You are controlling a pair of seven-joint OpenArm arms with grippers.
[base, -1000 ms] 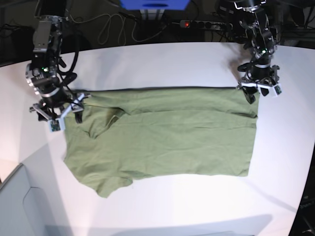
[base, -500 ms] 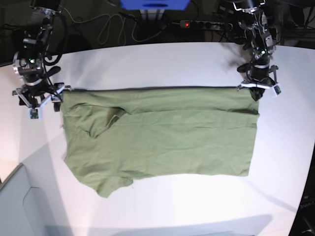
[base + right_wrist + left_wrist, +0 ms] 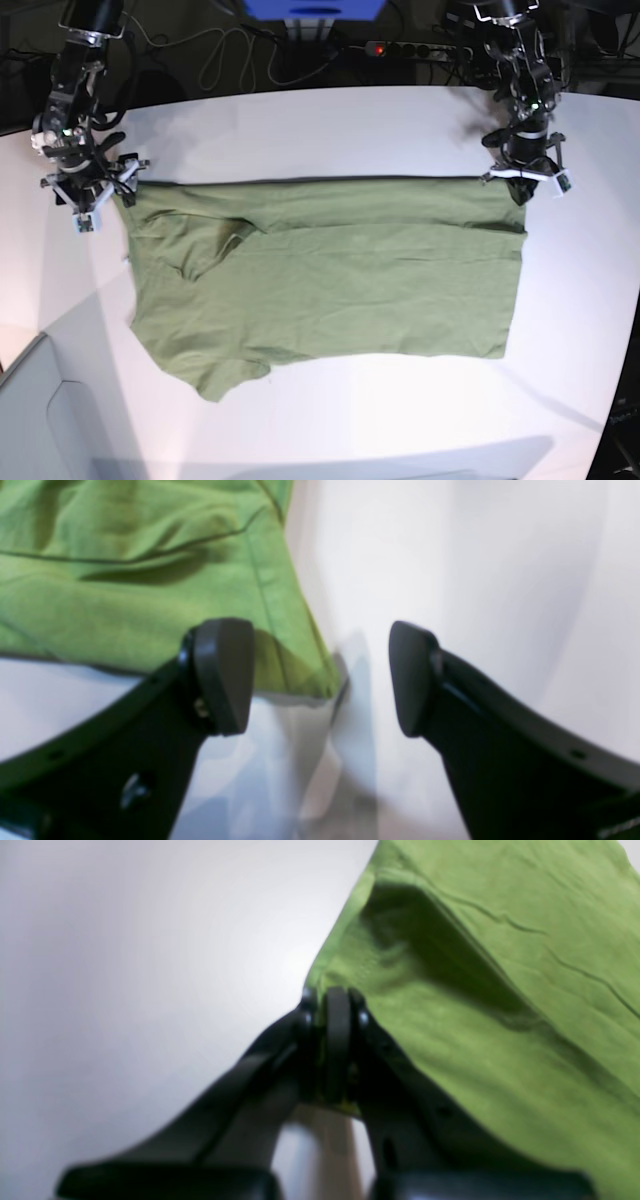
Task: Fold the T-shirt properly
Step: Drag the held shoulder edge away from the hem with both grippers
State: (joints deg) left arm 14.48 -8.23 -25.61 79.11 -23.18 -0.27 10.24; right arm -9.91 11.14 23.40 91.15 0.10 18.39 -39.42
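Item: T-shirt (image 3: 330, 275), olive green, spread flat across the middle of the white tabletop (image 3: 330, 120), one sleeve trailing toward 7 o'clock.

Left gripper (image 3: 527, 180): at the cloth's 10 o'clock corner; fingers (image 3: 338, 1040) pressed together with the green hem pinched between them.

Right gripper (image 3: 92, 190): at the 2 o'clock corner; fingers (image 3: 222, 675) spread wide, holding nothing, with the fabric corner lying between them in the wrist view.

Step in hand, as you may judge it: securing both far corners ahead of a fold.

Next move calls for: closing your right fingers on that corner, then lifting both corners together and evenly.
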